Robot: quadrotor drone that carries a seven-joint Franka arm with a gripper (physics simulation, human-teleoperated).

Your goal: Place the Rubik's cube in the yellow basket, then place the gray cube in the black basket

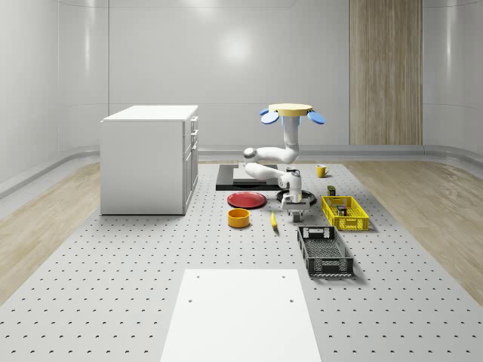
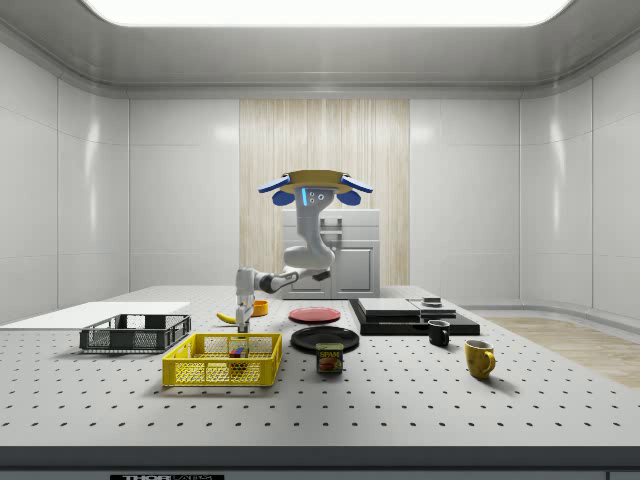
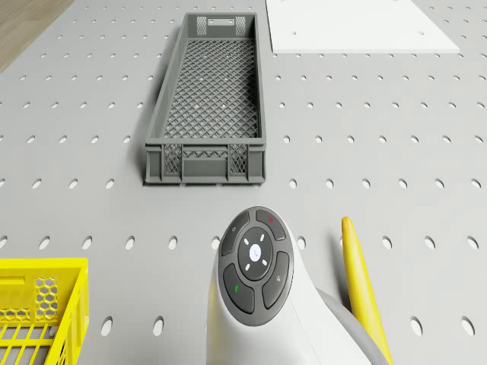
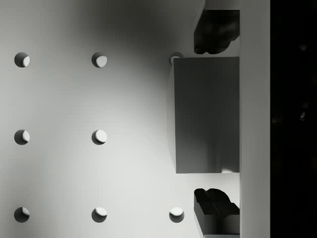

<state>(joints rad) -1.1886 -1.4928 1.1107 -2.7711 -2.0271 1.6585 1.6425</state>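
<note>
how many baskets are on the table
2. The yellow basket sits at the whole-scene view's right, beside the gripper. The black basket lies just in front of it, nearer the camera.

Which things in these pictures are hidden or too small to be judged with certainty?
- Gray cube, wrist view: the far side is cut off by a pale bar; contact with the fingers cannot be judged.
- Gripper, whole-scene view: too small to see what lies under it.
- Yellow basket, side view: its mesh wall hides most of the small colored thing inside.
- Banana, drone view: the arm covers one end.
</note>
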